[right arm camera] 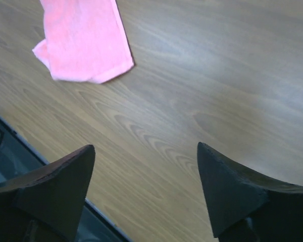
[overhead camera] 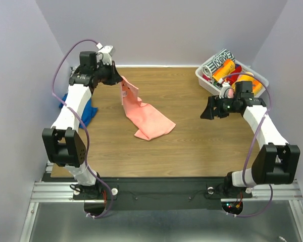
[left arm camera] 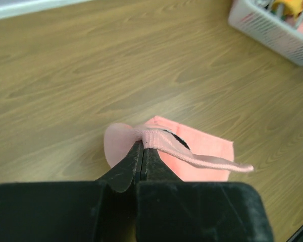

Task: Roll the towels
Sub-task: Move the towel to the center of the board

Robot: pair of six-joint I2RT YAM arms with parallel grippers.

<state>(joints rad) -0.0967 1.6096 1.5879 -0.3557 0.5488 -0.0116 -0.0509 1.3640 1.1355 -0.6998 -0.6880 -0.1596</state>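
Near the far left of the wooden table (overhead camera: 192, 146), one corner of the salmon pink towel (overhead camera: 150, 122) is clamped between the closed fingers of the left gripper (overhead camera: 117, 79) and held raised off the surface. From that corner the cloth is draped downward, and its lower part is spread flat on the wood toward the middle of the table. On the right side, the right gripper (overhead camera: 208, 112) is held above the table with its jaws spread wide, well apart from the pink towel. At the left edge, the royal blue towel (overhead camera: 90, 113) is partly hidden behind the left arm. Rolled towels are held in a white basket (overhead camera: 204, 76) at the far right corner.
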